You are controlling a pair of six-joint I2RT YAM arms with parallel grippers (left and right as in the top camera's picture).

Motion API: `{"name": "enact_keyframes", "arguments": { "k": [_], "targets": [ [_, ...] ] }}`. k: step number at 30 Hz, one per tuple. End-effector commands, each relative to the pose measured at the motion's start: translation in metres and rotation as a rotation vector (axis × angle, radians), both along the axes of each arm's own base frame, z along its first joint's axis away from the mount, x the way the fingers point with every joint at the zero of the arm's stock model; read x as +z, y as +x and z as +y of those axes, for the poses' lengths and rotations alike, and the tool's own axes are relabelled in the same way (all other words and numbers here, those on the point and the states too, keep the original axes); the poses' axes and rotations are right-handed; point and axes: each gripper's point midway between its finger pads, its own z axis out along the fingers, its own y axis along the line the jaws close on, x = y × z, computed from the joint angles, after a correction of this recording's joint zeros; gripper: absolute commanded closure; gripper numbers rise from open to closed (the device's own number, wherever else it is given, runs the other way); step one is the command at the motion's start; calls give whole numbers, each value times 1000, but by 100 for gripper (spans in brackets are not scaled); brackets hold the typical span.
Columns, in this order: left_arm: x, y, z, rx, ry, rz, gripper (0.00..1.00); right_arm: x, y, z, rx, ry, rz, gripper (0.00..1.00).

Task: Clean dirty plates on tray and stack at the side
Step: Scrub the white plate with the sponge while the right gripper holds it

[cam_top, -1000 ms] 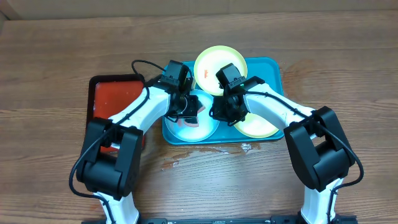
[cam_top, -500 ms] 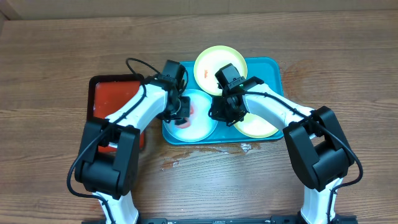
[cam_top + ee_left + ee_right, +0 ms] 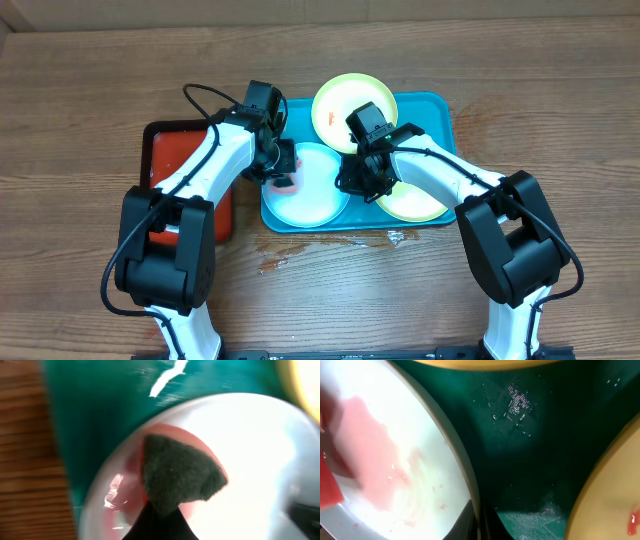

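Observation:
The light blue plate (image 3: 312,190) lies at the front left of the teal tray (image 3: 432,105). My left gripper (image 3: 283,172) is shut on a sponge (image 3: 180,475), dark scrub side up, and presses it on the plate's left part, where a pink wet smear (image 3: 125,500) shows. My right gripper (image 3: 350,185) is shut on the plate's right rim (image 3: 470,495). One pale yellow plate (image 3: 340,98) leans on the tray's back edge. The other yellow plate (image 3: 418,205) lies at the front right, with a red smear (image 3: 632,517).
A narrow red tray (image 3: 178,160) with a black rim stands left of the teal tray, under my left arm. Wet drops (image 3: 395,238) lie on the wooden table just in front of the teal tray.
My left gripper has dragged the sponge from the middle of the blue plate toward its left rim. My right gripper has held still on the rim.

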Motion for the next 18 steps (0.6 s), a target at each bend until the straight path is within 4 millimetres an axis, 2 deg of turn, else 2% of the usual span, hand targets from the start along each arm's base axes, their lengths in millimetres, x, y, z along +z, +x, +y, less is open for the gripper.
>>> {"name": "enact_keyframes", "arguments": {
  "k": [1,8,12,14,15,16,18],
  "targets": [
    [1,-5,-27,-36,-137,37,96,-15,-3,-5,-2,-40,20,96],
    [-12,-8,-31,-91,-119,41,96,-15,-3,-5,-1,-40,20,96],
    [-29,-7,-32,-88,-113,58,96,-15,-3,-5,-2,-40,20,96],
    [-42,-4,-18,-72,-29,58,96,-15,-3,-5,-1,-40,21,96],
    [-47,-2,-6,-59,43,52,96,-15,-3,-5,-1,-40,21,96],
    [-51,-1,15,-23,152,48,96,-15,-3,-5,-1,-40,21,96],
    [-48,0,36,27,246,49,96,-15,-3,-5,-1,-41,21,96]
  ]
}}
